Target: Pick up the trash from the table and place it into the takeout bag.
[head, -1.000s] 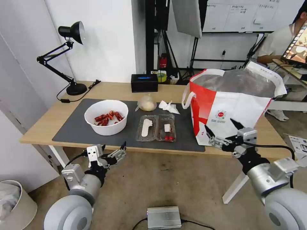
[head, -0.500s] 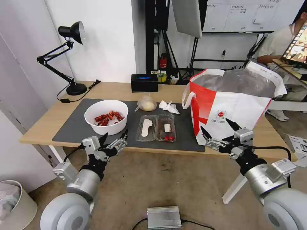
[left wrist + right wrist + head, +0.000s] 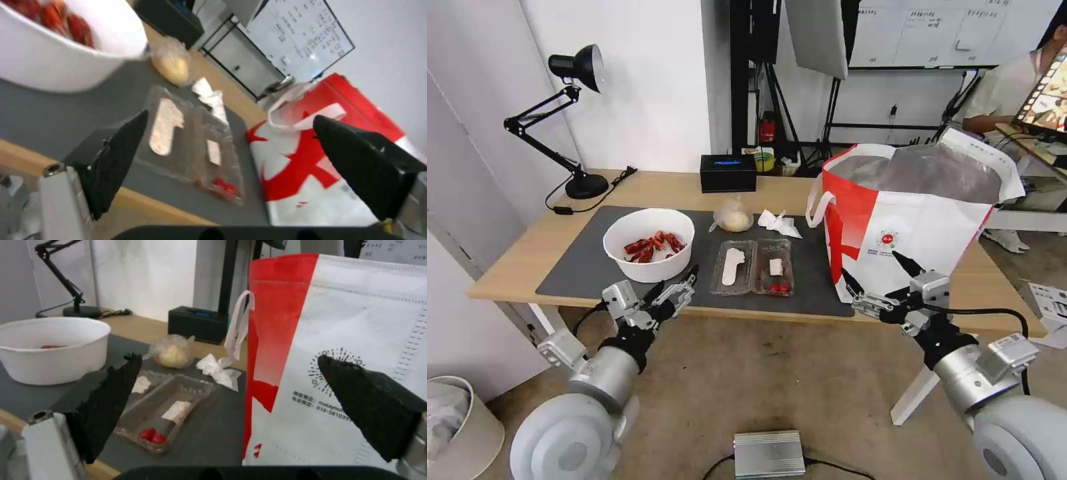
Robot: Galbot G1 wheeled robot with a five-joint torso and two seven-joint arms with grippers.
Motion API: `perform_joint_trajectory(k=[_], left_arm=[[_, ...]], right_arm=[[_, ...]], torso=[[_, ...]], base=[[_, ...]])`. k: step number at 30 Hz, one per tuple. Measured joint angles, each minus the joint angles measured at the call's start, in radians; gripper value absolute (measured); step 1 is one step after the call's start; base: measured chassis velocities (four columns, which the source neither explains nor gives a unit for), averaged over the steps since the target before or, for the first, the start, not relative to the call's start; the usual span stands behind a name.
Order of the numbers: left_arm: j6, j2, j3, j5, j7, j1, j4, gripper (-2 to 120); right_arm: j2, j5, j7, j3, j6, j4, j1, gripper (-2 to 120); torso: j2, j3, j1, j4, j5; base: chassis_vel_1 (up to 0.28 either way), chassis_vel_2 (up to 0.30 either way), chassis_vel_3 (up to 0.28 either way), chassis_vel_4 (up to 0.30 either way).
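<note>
- Head view: left claw (image 3: 675, 283) is hovering wide open, bowl (image 3: 649, 244) just beyond it.
- Right claw (image 3: 875, 274) is gaping empty before the takeout bag (image 3: 908, 220).

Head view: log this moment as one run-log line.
left gripper: open, at table front edge near bowl | right gripper: open, before takeout bag | trash: all on mat
</note>
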State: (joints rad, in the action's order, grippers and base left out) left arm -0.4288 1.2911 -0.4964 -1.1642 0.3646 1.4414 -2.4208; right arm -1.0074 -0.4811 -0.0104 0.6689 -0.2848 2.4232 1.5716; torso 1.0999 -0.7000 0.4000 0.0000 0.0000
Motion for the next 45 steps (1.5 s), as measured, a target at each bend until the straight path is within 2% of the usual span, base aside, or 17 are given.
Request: perform_joint_trajectory(k=[4,6,9,15,16,18,31,45], left_arm=[[-0.01,0.002,-0.002,-0.066,0.023,-0.01,-0.001,100],[-0.02,0.004,-0.003,-0.133,0.047,-0.02,-0.002,100],[-0.022,0.008,-0.002,-0.163,0.062,-0.024,-0.002,100],[-0.029,0.047,0.016,-0.33,0.159,-0.044,0.011,100],[-0.029,0.047,0.016,-0.33,0.159,-0.044,0.011,100],[-0.039,0.081,0.035,-0.399,0.212,-0.05,0.015,100],[-0.053,0.102,0.037,-0.403,0.238,-0.047,0.021,100],[-0.039,0.115,0.066,-0.363,0.245,-0.089,0.08,100]], right_arm=[[0.0,0.0,-0.001,-0.001,0.0,-0.003,-0.002,100],[0.001,0.001,-0.001,-0.003,0.0,-0.004,-0.003,100],[0.002,0.001,-0.001,-0.005,0.0,-0.004,-0.004,100],[0.004,0.001,-0.004,-0.007,0.0,-0.006,-0.006,100],[0.004,0.001,-0.004,-0.007,0.0,-0.006,-0.006,100],[0.004,0.003,-0.006,-0.009,0.0,-0.005,-0.005,100],[-0.004,0.008,-0.011,-0.016,0.0,-0.004,-0.001,100],[0.004,0.008,-0.012,-0.008,0.0,-0.004,0.008,100]], torso=[[0.0,0.0,0.0,0.0,0.0],[0.0,0.0,0.0,0.0,0.0],[0.0,0.0,0.0,0.0,0.0],[0.0,0.0,0.0,0.0,0.0],[0.0,0.0,0.0,0.0,0.0],[0.0,0.0,0.0,0.0001,-0.0003],[0.0,0.0,0.0,0.0,0.0001],[0.0,0.0,0.0,0.0,0.0]], base=[[0.0,0.0,0.0,0.0],[0.0,0.0,0.0,0.0],[0.0,0.0,0.0,0.0],[0.0,0.0,0.0,0.0],[0.0,0.0,0.0,0.0],[0.0,0.0,0.0,0.0],[0.0,0.0,0.0,0.0],[0.0,0.0,0.0,0.0]])
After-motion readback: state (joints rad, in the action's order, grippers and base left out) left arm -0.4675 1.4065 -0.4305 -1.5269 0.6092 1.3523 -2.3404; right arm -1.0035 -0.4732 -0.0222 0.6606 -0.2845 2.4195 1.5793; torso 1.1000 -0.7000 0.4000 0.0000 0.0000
